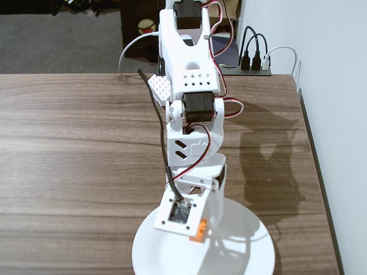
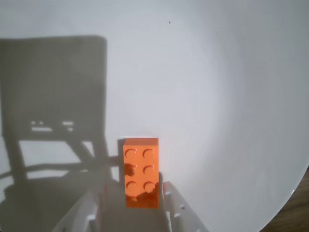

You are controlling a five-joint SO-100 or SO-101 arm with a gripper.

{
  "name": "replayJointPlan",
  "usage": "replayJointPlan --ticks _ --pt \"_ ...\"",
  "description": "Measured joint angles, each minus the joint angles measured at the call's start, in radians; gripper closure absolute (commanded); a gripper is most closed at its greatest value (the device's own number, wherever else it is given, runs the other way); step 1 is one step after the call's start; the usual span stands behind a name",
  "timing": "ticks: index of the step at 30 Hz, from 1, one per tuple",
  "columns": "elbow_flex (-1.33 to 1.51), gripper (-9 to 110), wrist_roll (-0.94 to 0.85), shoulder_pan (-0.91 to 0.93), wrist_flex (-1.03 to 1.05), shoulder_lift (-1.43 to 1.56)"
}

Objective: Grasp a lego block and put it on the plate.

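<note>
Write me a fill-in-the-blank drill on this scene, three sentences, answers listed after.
1. The lego block is coloured ____.
2. In the wrist view, the block sits between the fingers of the ____.
3. In the fixed view, the gripper hangs over the white ____, not the wooden table.

Missing words: orange; gripper; plate

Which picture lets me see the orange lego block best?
The wrist view: the lego block shows whole, studs facing the camera, over the white plate. In the fixed view only a small orange corner peeks out beneath the arm.
</note>
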Motion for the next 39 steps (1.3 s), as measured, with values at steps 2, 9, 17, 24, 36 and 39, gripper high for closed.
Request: replayJointPlan --ticks 2,9,17,24,36,39 --pt "0.0 86 0.0 0.0 0.006 0.006" --pt "0.121 93 0.029 -0.002 0.026 0.202" --pt "0.423 101 0.137 -0.002 0.037 0.577" --pt "0.698 101 0.353 0.002 0.043 0.942" --pt "0.974 101 0.65 0.078 0.158 1.35" --pt "1.026 101 0.704 0.081 0.169 1.413"
